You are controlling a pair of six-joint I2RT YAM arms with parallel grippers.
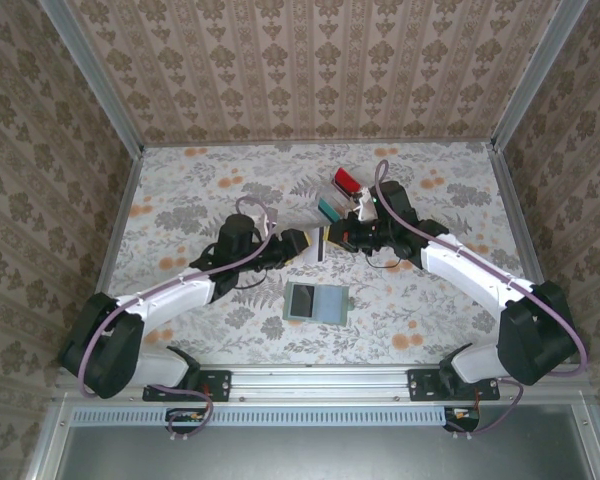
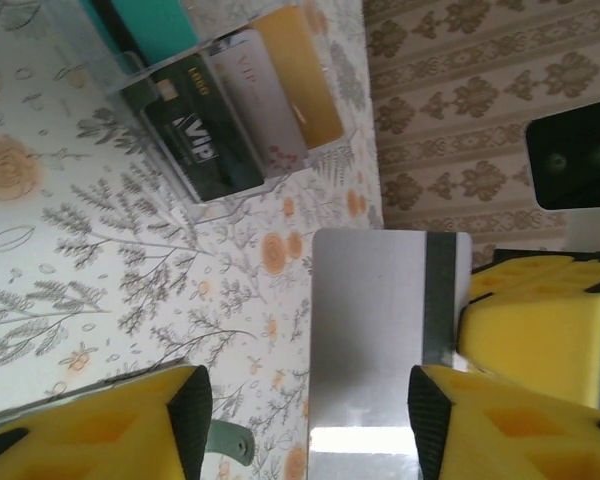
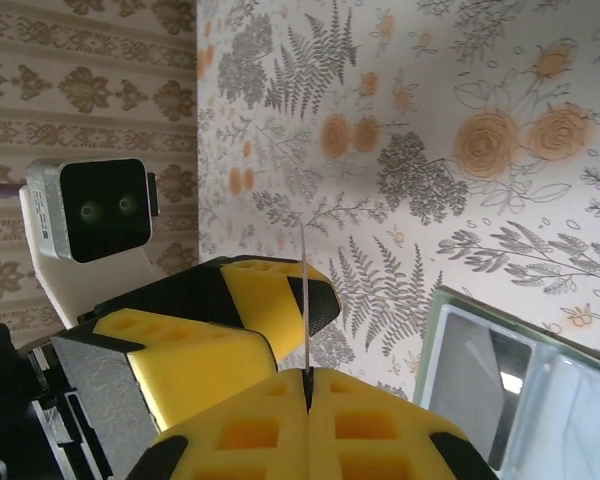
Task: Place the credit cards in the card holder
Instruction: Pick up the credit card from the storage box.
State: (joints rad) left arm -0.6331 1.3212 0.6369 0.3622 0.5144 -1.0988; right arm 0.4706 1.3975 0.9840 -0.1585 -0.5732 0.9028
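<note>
Above the table's middle my right gripper (image 1: 332,238) (image 3: 308,378) is shut on the edge of a whitish credit card (image 2: 380,340) with a dark stripe, seen edge-on as a thin line (image 3: 306,300). My left gripper (image 1: 298,242) (image 2: 305,425) faces it, open, and the card reaches into the gap beside one of its fingers (image 2: 432,420). The sage-green card holder (image 1: 315,301) (image 3: 435,350) lies open flat just in front of both grippers. More credit cards stand in a clear tray (image 2: 130,85): dark (image 2: 205,140), whitish (image 2: 250,100), tan-orange (image 2: 300,80) and teal (image 2: 150,25).
A red card (image 1: 346,180) and the teal one (image 1: 327,208) sit behind the grippers. Patterned walls close the table on three sides, and a metal rail (image 1: 320,378) runs along the near edge. The holder's green tab (image 2: 225,440) sticks out from its right edge.
</note>
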